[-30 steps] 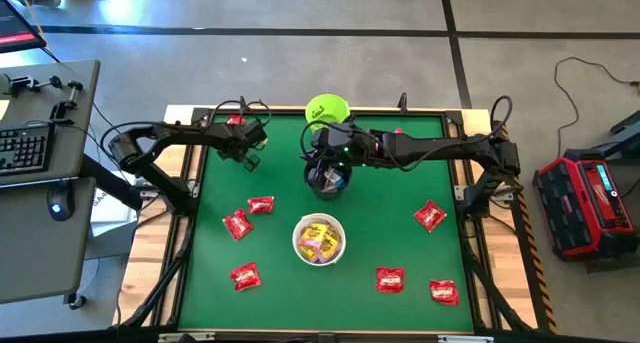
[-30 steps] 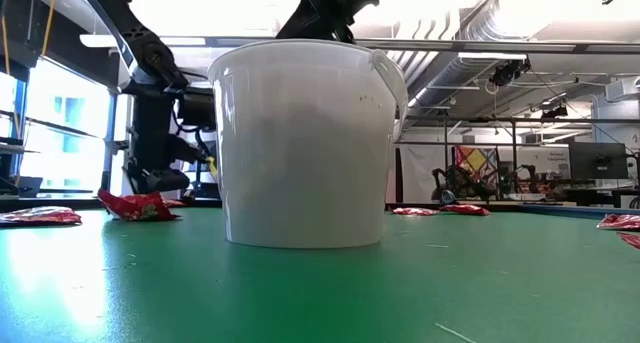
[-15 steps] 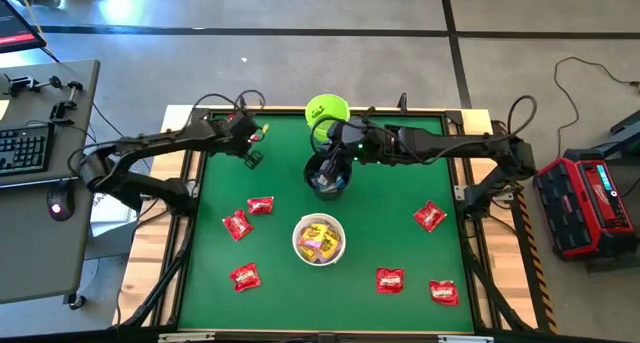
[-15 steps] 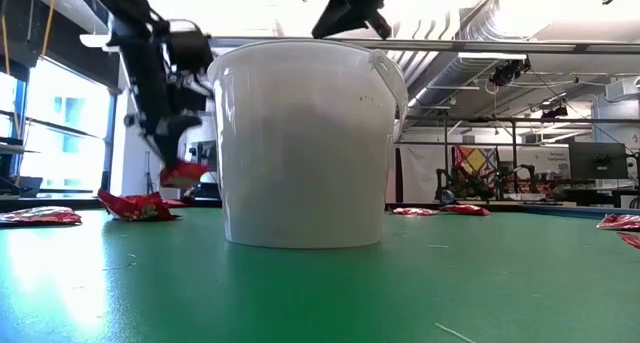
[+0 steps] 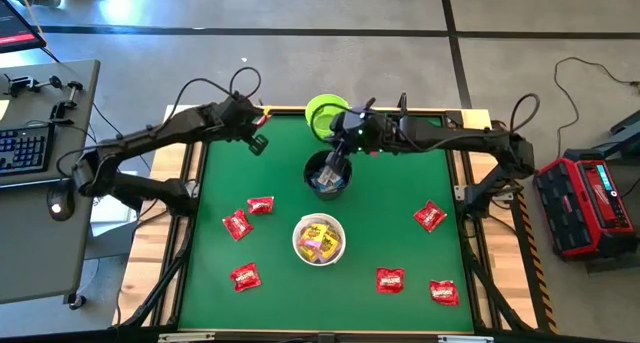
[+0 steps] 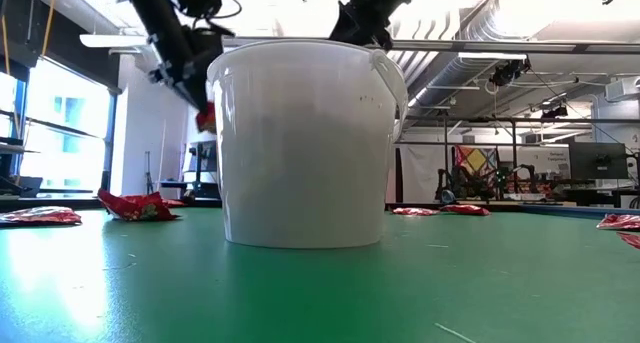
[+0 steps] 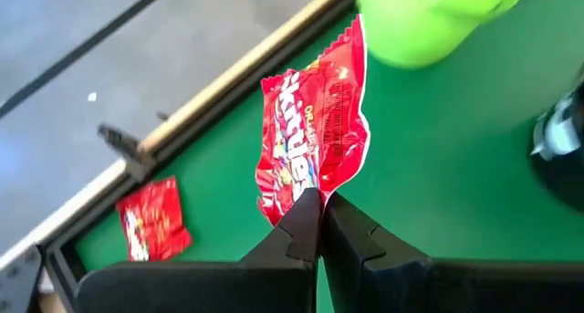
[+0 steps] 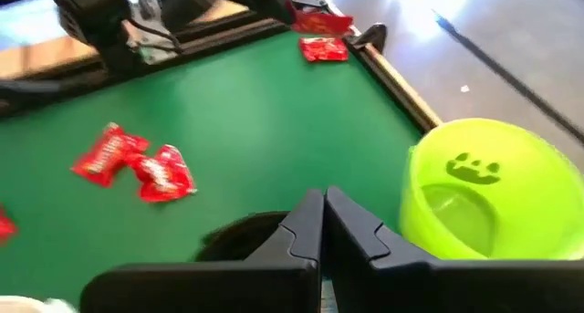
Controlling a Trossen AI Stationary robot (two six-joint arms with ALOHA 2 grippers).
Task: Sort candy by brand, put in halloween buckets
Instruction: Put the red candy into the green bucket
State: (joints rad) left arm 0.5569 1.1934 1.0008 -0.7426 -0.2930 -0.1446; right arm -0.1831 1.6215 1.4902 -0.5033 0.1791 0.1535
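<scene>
The left gripper (image 7: pixel 319 213) pinches a red Skittles packet (image 7: pixel 313 140) by one corner, so it could slip free.

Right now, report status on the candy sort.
Left gripper shut on red candy packet, lifted near green bucket. Right gripper shut, empty, above black bucket. Nothing blocking.

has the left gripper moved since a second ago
Yes. In the high view the left gripper, shut on a red candy packet, has shifted toward the table's far edge, closer to the green bucket.
</scene>
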